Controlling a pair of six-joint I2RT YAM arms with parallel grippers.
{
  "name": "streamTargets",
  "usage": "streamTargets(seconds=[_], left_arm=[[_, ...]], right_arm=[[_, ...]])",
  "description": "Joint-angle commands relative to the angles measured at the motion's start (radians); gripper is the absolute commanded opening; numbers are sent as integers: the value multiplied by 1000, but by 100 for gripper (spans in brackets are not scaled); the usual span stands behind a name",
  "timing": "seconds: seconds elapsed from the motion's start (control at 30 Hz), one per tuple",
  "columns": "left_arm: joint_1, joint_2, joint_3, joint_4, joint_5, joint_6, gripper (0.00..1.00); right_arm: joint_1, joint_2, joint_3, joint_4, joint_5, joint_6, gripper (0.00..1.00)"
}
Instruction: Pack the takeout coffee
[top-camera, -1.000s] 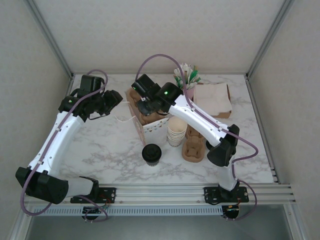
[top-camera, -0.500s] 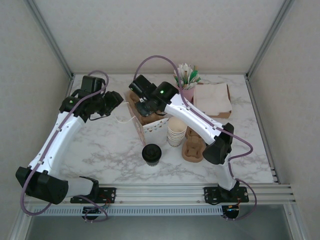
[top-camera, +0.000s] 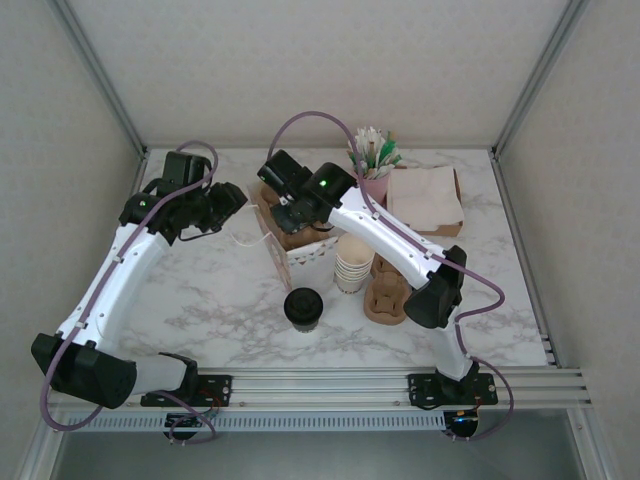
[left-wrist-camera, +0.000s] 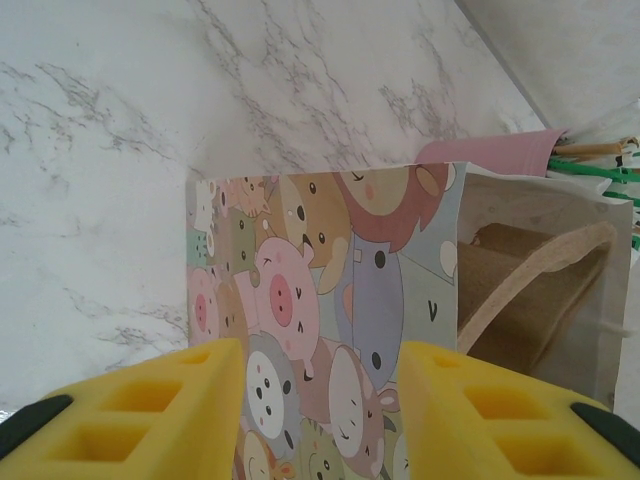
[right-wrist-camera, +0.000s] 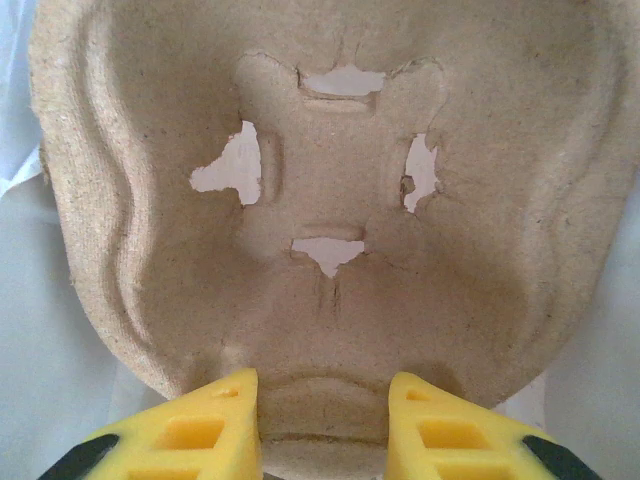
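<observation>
Marble-patterned laminate covers the table (top-camera: 220, 290), white with grey veins and a smooth, faintly glossy face. Standing on it is a paper bag (left-wrist-camera: 300, 300), flat-sided and printed all over with pastel cartoon animals: a pig, a bear, a lion. Its mouth is open, and inside it sits a pulp carrier (right-wrist-camera: 330, 200) of rough, fibrous brown board, pressed into rounded hollows, with ragged slits torn around the middle of one cup well that show white beneath.

The right gripper (right-wrist-camera: 322, 385) reaches into the bag, and its yellow fingers pinch the near rim of that carrier. The left gripper (left-wrist-camera: 320, 350) hangs just outside the bag's printed side with its blocky yellow fingers spread apart. I cannot tell whether they touch the paper.

Behind the bag a pink cup (top-camera: 377, 185) holds a bunch of green and pale stirrers (top-camera: 372, 150). Beside it a thick pile of white napkins (top-camera: 425, 195) lies in a shallow brown tray. In front of those stand a tall stack of cups (top-camera: 352, 265), cream and ribbed by their nested rims, and a pile of spare carriers (top-camera: 388, 290) in the same brown pulp.

The takeout coffee (top-camera: 302, 308) stands upright on the bare table in front of the bag, just left of the cup stack and apart from both grippers. From above it is nearly all round black lid, and little of its wall shows.
</observation>
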Motion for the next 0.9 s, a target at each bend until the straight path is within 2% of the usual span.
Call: streamTargets(seconds=[0.0, 0.87], left_arm=[[-9, -25, -6, -12, -14, -11, 44], [-19, -34, -13, -17, -28, -12, 44]], right_arm=[[3, 19, 8, -48, -1, -28, 29], [-15, 98, 11, -67, -36, -77, 29]])
